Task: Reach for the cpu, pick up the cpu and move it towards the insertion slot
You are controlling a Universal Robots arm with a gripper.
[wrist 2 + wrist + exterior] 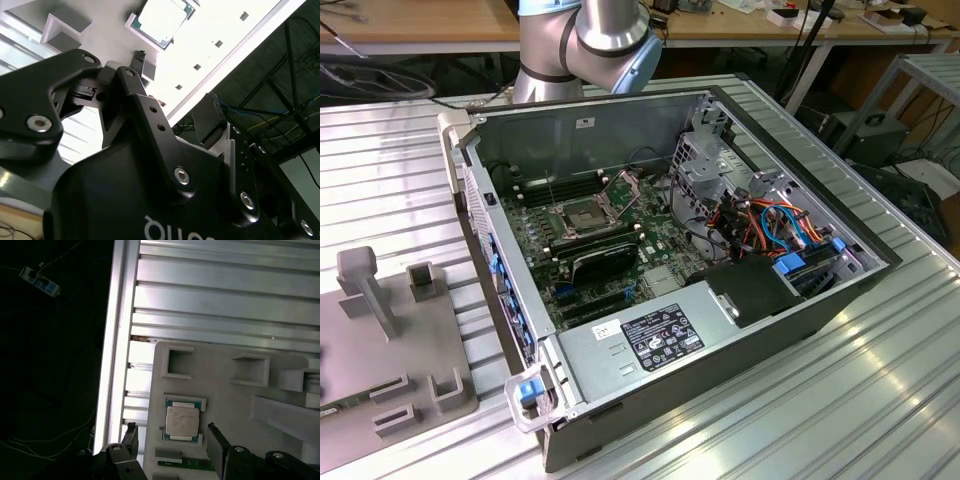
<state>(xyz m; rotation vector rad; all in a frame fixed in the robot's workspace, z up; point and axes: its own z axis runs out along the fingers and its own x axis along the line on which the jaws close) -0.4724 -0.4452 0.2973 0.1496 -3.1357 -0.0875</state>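
Pale tray [225,405] — cpu [182,421] below parted pincer [171,429]

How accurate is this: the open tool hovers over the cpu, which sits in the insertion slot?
Wrong place: the cpu sits in a recess of the pale fixture plate, as the first wrist view shows, not in the insertion slot. The open tool does hover over it.

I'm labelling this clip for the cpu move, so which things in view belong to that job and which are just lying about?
Belongs: cpu, resting in the pale holder tray; open pincer, near it; insertion slot in the computer case.
Lying about: grey power supply box; black card; coloured cables.
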